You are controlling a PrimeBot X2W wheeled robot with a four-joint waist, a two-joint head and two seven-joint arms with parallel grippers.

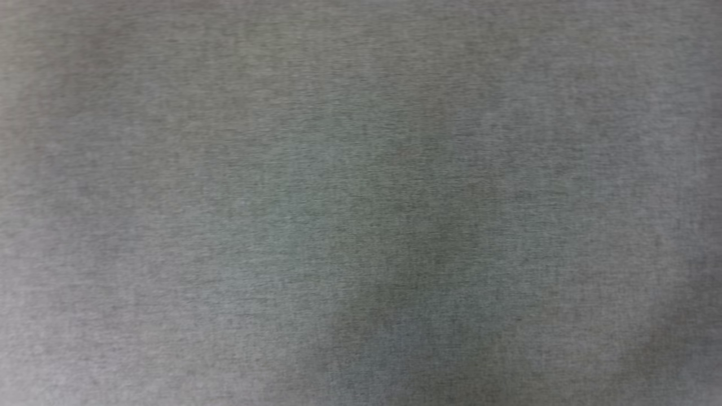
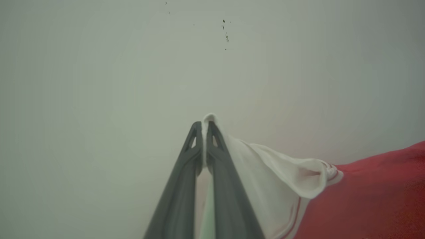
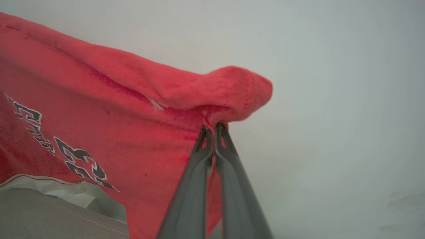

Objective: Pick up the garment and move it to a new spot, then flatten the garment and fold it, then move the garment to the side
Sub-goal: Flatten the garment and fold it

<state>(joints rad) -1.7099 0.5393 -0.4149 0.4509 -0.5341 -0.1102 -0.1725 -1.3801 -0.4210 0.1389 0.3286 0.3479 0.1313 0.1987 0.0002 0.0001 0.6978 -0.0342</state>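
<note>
In the left wrist view my left gripper (image 2: 203, 124) is shut on a white sleeve of the garment (image 2: 282, 172); white cloth pokes out above the tips and the red body (image 2: 375, 196) hangs to the right. Over in the right wrist view my right gripper (image 3: 212, 127) is shut on a red hem fold of the garment (image 3: 132, 109). The black "23" print (image 3: 79, 159) shows on the hanging red cloth at the left, with a white sleeve (image 3: 49, 187) below it. The garment is lifted, held up against a pale wall.
The head view looks down on a blurred grey cloth surface (image 1: 361, 203). A pale wall (image 2: 99, 83) with a few dark specks (image 2: 226, 33) stands behind the left gripper. A grey surface (image 3: 49, 215) lies at the lower left of the right wrist view.
</note>
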